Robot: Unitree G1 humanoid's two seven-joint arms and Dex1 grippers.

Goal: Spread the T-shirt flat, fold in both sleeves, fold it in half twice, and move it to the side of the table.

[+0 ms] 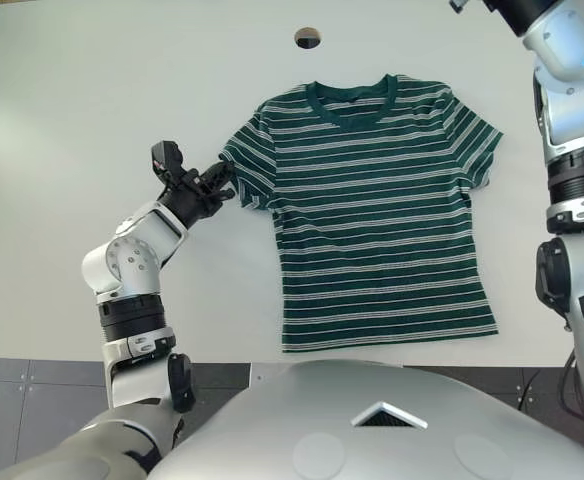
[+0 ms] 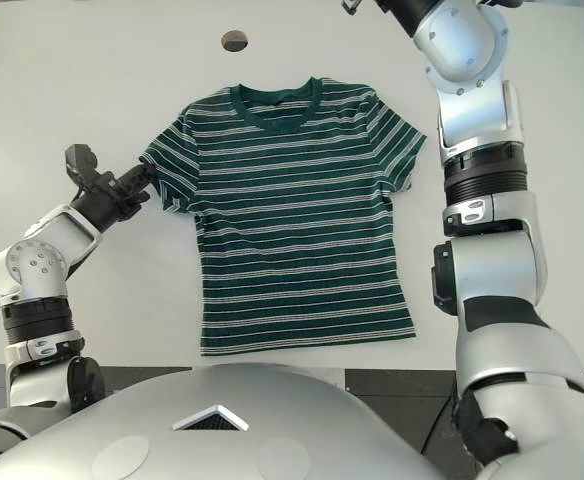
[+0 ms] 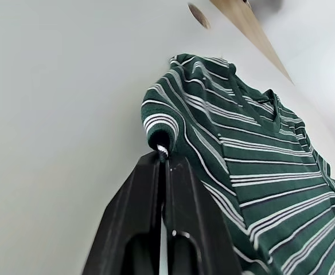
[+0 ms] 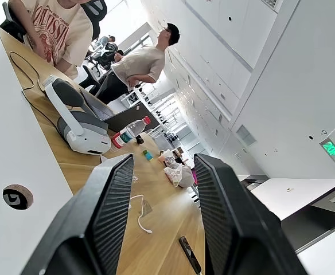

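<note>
Looking down from the left eye, the T-shirt lies spread flat, front up, mid-way across the white table, collar toward the far edge near a round hole; the left claw sits right at the hem of the sleeve on the robot's left; right eye has the same layout, with the right arm raised just beside the other sleeve, not touching it; left wrist cam has the left claw closed, tips pinching that sleeve's cuff edge; right wrist cam has the right claw partly open, holding nothing, aimed off at the room; my guess is the knit's light, soft and floppy, so it'll drape and drag rather than hold shape; hems and corners, where the fabric's doubled, look like the safest places to grab.
</note>
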